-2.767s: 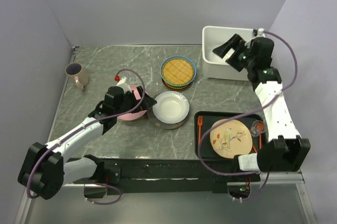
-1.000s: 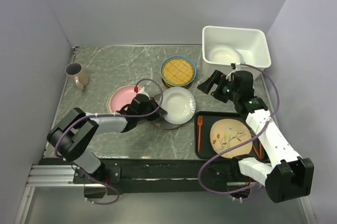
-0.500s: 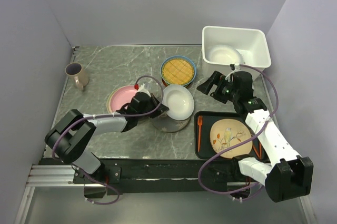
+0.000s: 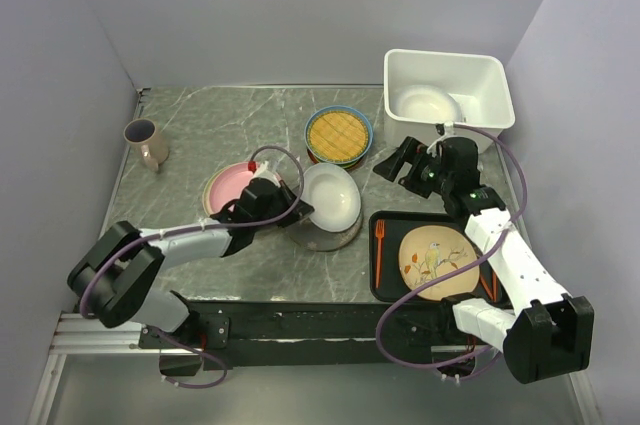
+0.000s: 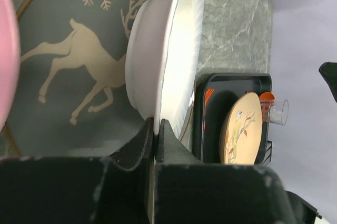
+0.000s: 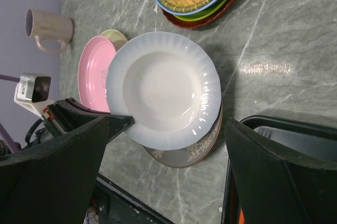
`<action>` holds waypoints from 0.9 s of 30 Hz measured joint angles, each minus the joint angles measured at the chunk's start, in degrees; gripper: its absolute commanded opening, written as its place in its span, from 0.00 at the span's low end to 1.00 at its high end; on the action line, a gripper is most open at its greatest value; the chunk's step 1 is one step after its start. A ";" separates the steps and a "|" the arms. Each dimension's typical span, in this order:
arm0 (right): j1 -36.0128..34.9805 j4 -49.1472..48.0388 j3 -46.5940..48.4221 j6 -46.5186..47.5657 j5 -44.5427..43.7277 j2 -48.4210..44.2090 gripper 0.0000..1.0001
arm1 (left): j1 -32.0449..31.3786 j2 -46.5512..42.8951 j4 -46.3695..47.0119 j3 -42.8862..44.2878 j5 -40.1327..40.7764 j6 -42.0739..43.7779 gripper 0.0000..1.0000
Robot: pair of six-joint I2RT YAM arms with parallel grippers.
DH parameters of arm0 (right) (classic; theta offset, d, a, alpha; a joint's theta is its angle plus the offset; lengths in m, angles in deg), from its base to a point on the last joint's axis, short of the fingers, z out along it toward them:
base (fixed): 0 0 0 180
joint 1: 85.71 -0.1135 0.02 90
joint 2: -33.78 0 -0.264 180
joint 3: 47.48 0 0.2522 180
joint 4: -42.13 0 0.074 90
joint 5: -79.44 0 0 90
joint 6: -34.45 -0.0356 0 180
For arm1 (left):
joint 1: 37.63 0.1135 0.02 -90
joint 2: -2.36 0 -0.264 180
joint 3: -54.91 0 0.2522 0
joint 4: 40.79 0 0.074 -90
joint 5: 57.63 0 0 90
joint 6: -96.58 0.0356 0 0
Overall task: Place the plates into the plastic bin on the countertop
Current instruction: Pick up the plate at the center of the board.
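Observation:
My left gripper (image 4: 298, 211) is shut on the near rim of the white fluted plate (image 4: 332, 195), which hangs tilted just above the dark grey deer plate (image 5: 68, 76). The left wrist view shows the thin white rim (image 5: 168, 50) pinched between both fingers. The pink plate (image 4: 230, 186) lies to the left on the countertop (image 4: 200, 115). A stack topped by the yellow lattice plate (image 4: 338, 134) sits behind. My right gripper (image 4: 396, 159) hovers open between that stack and the plastic bin (image 4: 445, 53). One white plate (image 4: 425, 103) lies in the bin.
A black tray (image 4: 388, 275) at front right carries a cream bird plate (image 4: 434, 260), an orange fork (image 4: 380, 245) and a small glass (image 5: 276, 110). A beige mug (image 4: 146, 142) stands at far left. Purple walls close in both sides and the back.
The white fluted plate has come up off the deer plate, tilted and shifted slightly right in the left gripper's grip. The right gripper has moved down and to the side.

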 measured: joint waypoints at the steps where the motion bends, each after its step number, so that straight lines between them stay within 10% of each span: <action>1: 0.00 -0.26 -0.09 0.02 0.20 0.00 0.97 | 0.00 -1.01 -0.68 -0.37 0.20 0.15 0.01; 27: -0.50 -9.40 -7.48 -0.20 9.84 -0.09 0.98 | 0.02 -10.84 9.49 -4.00 -11.69 0.72 0.01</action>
